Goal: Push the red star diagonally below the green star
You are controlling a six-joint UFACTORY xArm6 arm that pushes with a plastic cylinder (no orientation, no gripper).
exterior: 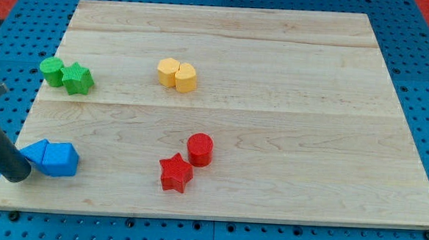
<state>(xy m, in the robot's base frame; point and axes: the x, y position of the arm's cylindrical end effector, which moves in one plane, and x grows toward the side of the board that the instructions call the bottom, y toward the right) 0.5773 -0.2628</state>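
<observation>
Open table [289,102] between red star [176,172] and green star [77,79]. Red cylinder [200,149] touching red star's upper right. Blue blocks [50,158] crowding lower left, beside my tip [19,176]. Yellow pair [177,75] well above.

Robotics lab bench, pale wooden board [225,62] on blue perforated mounting plate [422,94] — test rig, not a home

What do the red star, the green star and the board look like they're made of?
Red star: probably plastic, matte, one even colour with faint ridges on its sides, maybe 3D-printed.
Green star: the same look, solid matte green, no shine.
Board: pale wood, unglossed, with grain lines and plank seams running across it.
My tip rests beside the blue blocks, far from both stars.
</observation>
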